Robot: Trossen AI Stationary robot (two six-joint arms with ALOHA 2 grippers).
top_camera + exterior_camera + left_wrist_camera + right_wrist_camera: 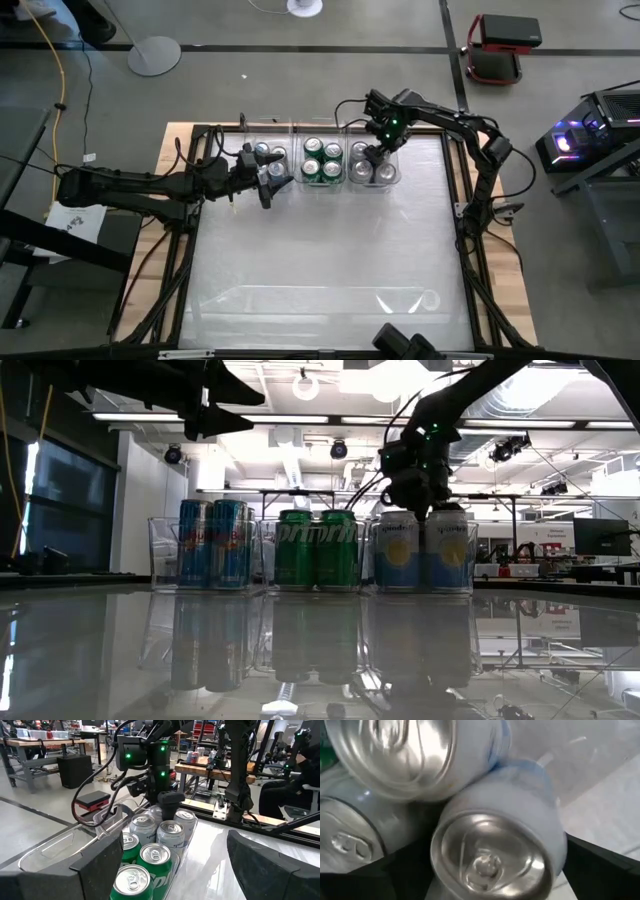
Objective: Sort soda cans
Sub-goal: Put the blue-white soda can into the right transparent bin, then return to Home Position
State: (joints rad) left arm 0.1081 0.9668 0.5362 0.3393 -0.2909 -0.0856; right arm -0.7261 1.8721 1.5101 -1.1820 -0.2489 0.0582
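I see three clear bins [290,128] side by side at the far edge of the worktop [330,260]. The blue cans [213,543] stand in the left bin, the green cans [321,160] in the middle one, the silver cans [372,163] in the right one.

My right gripper [372,152] hangs over the silver cans, down among their tops; in the wrist view a silver can sits between its fingers, which stand wide, and I cannot tell whether they touch it. The neighbouring silver cans crowd right against it.

My left gripper [272,178] hovers just in front of the blue bin with its fingers [102,865] spread and nothing between them.

Beyond the worktop are benches and room clutter.
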